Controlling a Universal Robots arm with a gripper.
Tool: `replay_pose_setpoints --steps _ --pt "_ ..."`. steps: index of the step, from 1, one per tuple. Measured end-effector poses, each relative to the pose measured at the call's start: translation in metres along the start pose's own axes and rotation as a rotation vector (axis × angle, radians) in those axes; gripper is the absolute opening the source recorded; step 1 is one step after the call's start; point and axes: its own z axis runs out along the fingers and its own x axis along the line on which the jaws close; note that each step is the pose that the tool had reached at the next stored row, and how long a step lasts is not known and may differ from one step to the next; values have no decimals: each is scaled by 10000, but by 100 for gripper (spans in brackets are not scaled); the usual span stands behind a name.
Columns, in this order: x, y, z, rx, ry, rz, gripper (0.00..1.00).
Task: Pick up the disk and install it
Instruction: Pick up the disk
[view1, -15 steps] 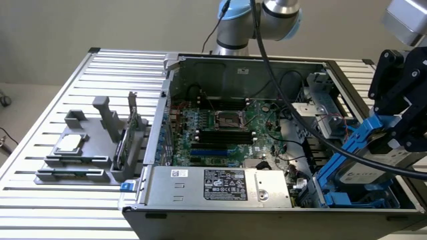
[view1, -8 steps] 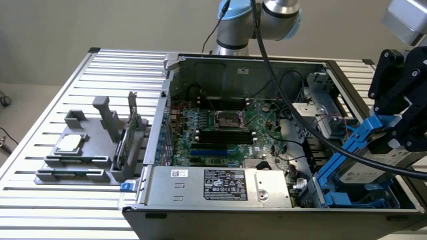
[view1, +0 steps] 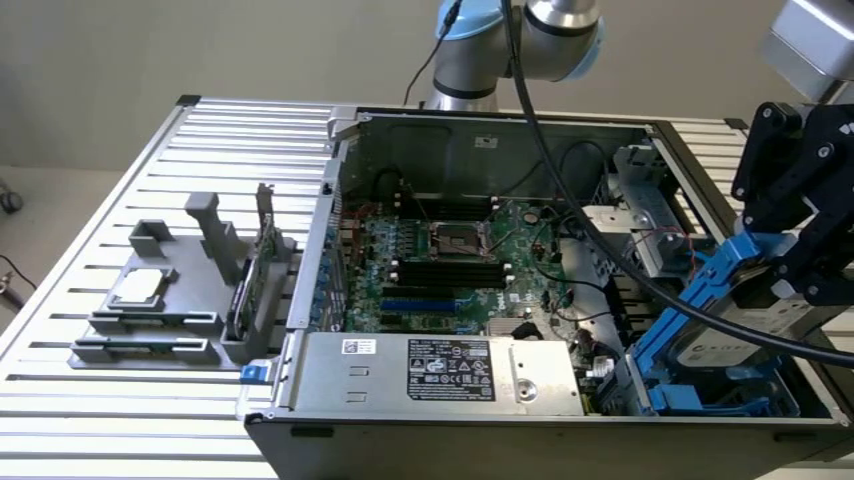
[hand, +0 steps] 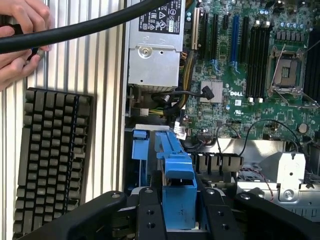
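At the exterior view's right, the disk, a silver-grey drive with a white label in a bright blue carrier, hangs tilted over the front corner of the open computer case. My black gripper is shut on its upper end. In the wrist view the blue carrier of the disk runs out from between my two black fingers, with my gripper clamped on it. Below the disk, inside the case, lies a blue plastic bay bracket. The disk's lower edge is close above that bracket; I cannot tell whether they touch.
The open case holds a green motherboard and a grey power supply. A thick black cable crosses over the case. A grey fixture stands at the exterior view's left. A keyboard and a person's hands lie beside the case.
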Motion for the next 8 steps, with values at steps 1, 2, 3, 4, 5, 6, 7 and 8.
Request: replay_pose_setpoints --steps 1,2,3,4,5,6,7,8 --pt "1 0 5 -2 -25 -36 32" --pt "3 -1 9 -4 -59 -68 32" --pt "5 -1 12 -4 -84 -87 32" --pt "6 -1 16 -3 -110 -103 32" --pt "7 -1 17 -2 -127 -116 32" --pt "8 -3 18 -3 -136 -128 32" --pt "8 -4 18 -4 -137 -139 32" --pt "8 -5 17 -5 -137 -149 32"
